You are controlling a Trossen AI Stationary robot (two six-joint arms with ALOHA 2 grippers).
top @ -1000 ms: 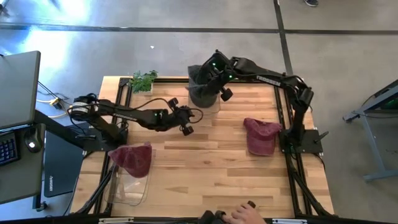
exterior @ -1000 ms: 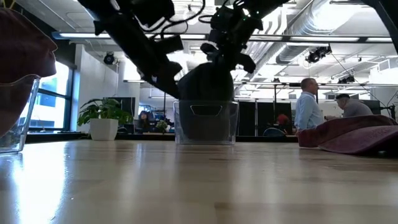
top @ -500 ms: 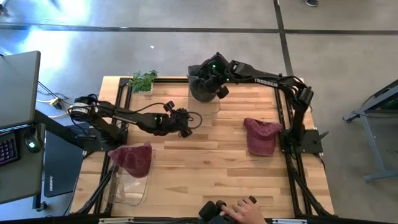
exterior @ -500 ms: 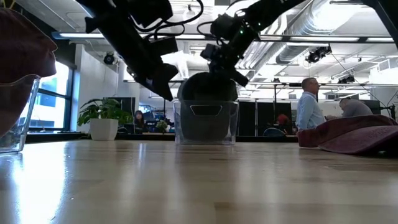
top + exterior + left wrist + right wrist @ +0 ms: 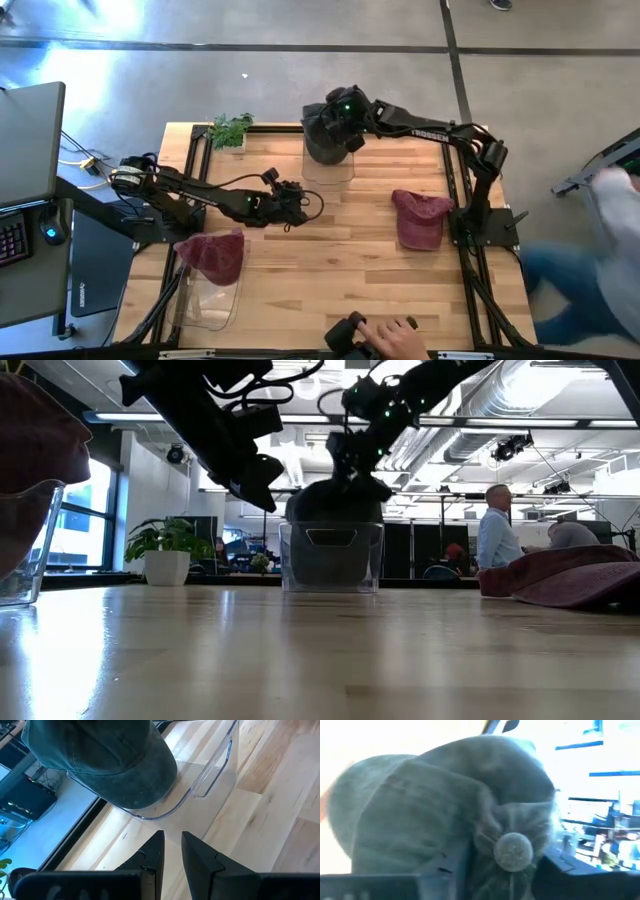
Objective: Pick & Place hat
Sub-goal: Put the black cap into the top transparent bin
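High view: the dark grey hat (image 5: 325, 135) sits in the clear bin (image 5: 330, 170) at the table's (image 5: 330, 270) far edge. The right gripper (image 5: 340, 112) is directly over the hat. The left gripper (image 5: 296, 203) hovers over bare wood, near the bin on its left-front side. A maroon hat (image 5: 418, 218) lies well right of the bin; another maroon hat (image 5: 213, 255) rests on a second clear bin (image 5: 205, 300) far left-front of it.

Low view: the grey hat (image 5: 332, 510) bulges as a rounded dome above the bin's (image 5: 331, 558) rim.

Left wrist view: fingers (image 5: 200, 857) stand nearly closed, a narrow gap between them, holding nothing. The grey hat (image 5: 100, 760) shows faded, washed cloth overhanging the bin wall (image 5: 210, 775).

Right wrist view: the hat's (image 5: 420, 805) crown shows seamed panels meeting at a cloth-covered button. Fingers are opening beside that button.
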